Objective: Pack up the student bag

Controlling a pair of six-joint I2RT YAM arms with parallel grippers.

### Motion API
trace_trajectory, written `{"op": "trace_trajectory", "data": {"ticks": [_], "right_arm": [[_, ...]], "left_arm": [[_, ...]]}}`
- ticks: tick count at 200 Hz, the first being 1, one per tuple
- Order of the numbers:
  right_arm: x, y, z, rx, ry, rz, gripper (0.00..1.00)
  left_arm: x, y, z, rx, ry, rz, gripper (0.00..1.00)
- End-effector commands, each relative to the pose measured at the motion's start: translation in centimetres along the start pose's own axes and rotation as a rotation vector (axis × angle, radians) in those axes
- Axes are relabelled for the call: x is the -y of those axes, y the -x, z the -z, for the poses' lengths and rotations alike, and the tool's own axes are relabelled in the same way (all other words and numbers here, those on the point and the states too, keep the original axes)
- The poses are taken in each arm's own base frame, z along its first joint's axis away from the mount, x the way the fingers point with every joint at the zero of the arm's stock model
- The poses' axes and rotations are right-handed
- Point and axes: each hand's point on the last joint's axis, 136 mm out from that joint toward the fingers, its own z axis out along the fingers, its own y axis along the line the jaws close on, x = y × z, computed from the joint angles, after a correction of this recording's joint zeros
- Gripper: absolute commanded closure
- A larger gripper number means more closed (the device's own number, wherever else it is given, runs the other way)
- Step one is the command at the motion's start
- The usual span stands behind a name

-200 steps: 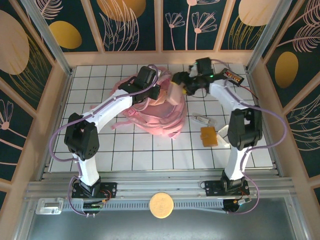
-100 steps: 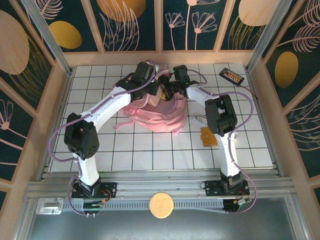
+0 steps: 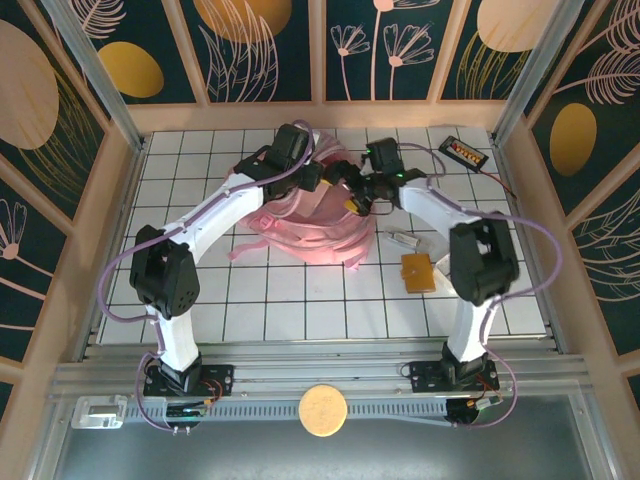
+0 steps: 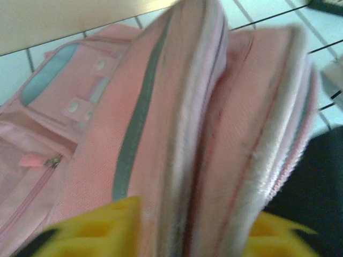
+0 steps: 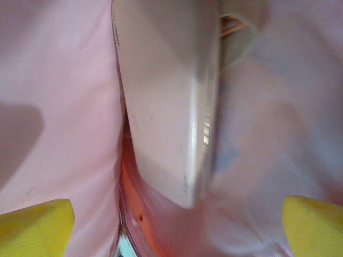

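Note:
The student bag (image 3: 310, 225), a large pale-pink backpack, lies at the middle back of the table. My left gripper (image 3: 316, 178) is at its top rim. In the left wrist view the bag's padded rim folds (image 4: 214, 134) run between the yellow fingers (image 4: 99, 227), which stand apart; the left gripper (image 4: 185, 230) is open around them. My right gripper (image 3: 352, 195) reaches into the bag's mouth from the right. In the right wrist view a pale flat block (image 5: 166, 101) lies against the pink lining (image 5: 59, 80), clear of both fingertips; the right gripper (image 5: 177, 227) is wide open.
To the right of the bag lie a brown notebook (image 3: 418, 272), a clear flat item (image 3: 405, 240) and a white item (image 3: 446, 264). A dark calculator-like device (image 3: 465, 152) sits at the back right. Wooden walls (image 3: 120, 200) close in the tiled table.
The right gripper carried the pale block from beside the bag into its mouth, then opened and left it inside. The left jaws have widened on the bag's rim.

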Motion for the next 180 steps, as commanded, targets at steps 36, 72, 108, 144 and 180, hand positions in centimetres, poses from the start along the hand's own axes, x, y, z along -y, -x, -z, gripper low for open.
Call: {"op": "trace_trajectory", "data": {"ticks": [36, 72, 108, 144, 180], "right_arm": [[4.8, -1.3, 11.5, 0.214, -0.068, 0.009, 0.01], [2.2, -3.3, 10.6, 0.14, -0.052, 0.141, 0.01], [0.5, -5.0, 6.0, 0.041, -0.113, 0.228, 0.01], [0.9, -5.0, 4.0, 0.028, -0.119, 0.206, 0.02], [1.4, -5.2, 4.5, 0.031, -0.158, 0.225, 0.09]], "left_arm": [[-0.5, 0.0, 3.4, 0.096, 0.009, 0.125, 0.01], [-6.3, -5.9, 4.6, -0.047, -0.077, 0.538, 0.01], [-10.8, -9.1, 4.7, 0.004, -0.166, 0.83, 0.01], [-12.1, -9.7, 2.5, -0.018, -0.205, 0.93, 0.08], [-12.6, -9.6, 0.3, -0.037, -0.213, 0.974, 0.19]]}}
